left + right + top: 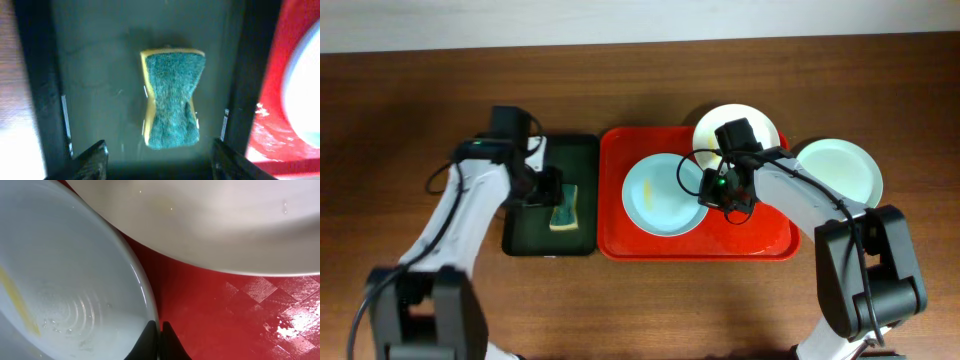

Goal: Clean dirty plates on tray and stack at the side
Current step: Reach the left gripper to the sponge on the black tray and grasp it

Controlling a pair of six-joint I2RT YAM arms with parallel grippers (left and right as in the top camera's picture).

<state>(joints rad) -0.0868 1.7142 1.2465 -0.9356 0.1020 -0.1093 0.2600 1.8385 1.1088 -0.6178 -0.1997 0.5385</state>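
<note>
A pale mint-green plate (663, 193) with a yellow smear lies on the red tray (760, 235). My right gripper (705, 192) is shut on that plate's right rim (145, 295), one finger inside the rim and one outside over the tray (225, 310). A white plate (737, 128) sits at the tray's back right corner, overhanging the rim (210, 225). Another mint-green plate (838, 170) rests on the table to the right of the tray. My left gripper (160, 157) hangs open over the dark green tray, its fingers wide apart and short of the sponge.
A yellow sponge with a green scouring face (172, 100) lies on the dark green tray (90, 75), left of the red tray. The sponge (565, 207) is near that tray's right side. Brown tabletop (650, 300) surrounds both trays.
</note>
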